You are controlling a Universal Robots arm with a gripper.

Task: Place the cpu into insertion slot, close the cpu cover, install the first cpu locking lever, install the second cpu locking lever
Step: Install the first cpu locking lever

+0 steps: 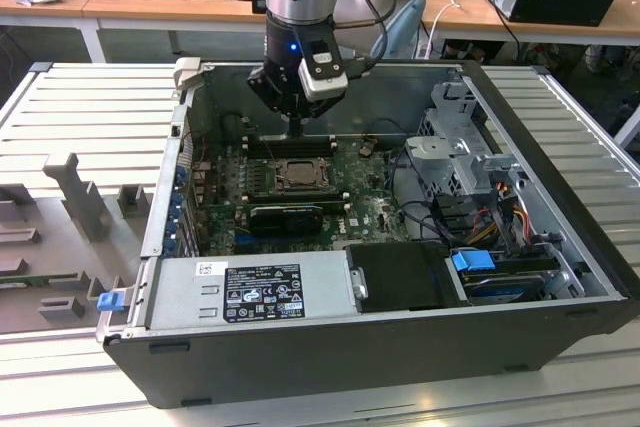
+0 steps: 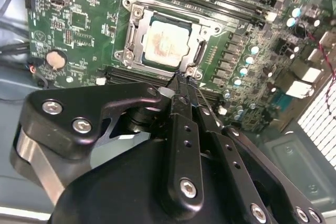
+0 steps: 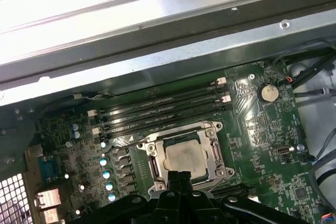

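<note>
Gripper: the gripper (image 2: 181, 80) has its fingers drawn together to a narrow tip. Nothing is caught between them.
Tip position: it hangs just beside one corner of the socket (image 2: 129, 54), low over the green board (image 2: 79, 24). In the exterior view the gripper (image 1: 296, 132) stands between the socket and the case's far wall.
Cpu: the cpu (image 2: 167, 41) lies flat and square inside the socket, pale face up. It shows in both wrist views (image 3: 185, 156).
Cover: the cover (image 2: 137, 32) looks folded down around the cpu, which shows through its cut-out.
Levers: a thin wire lever (image 3: 131, 138) runs along the socket's side next to the memory slots (image 3: 163, 111). I cannot tell whether it is hooked down.
Progress: seating the cpu looks done and the cover most likely closed. I judge the locking levers to be the part left.
Case: the open computer case (image 1: 400, 347) holds the board, a power supply (image 1: 255, 292) by the near wall and a drive cage (image 1: 455, 147) with loose cables on the exterior view's right.
</note>
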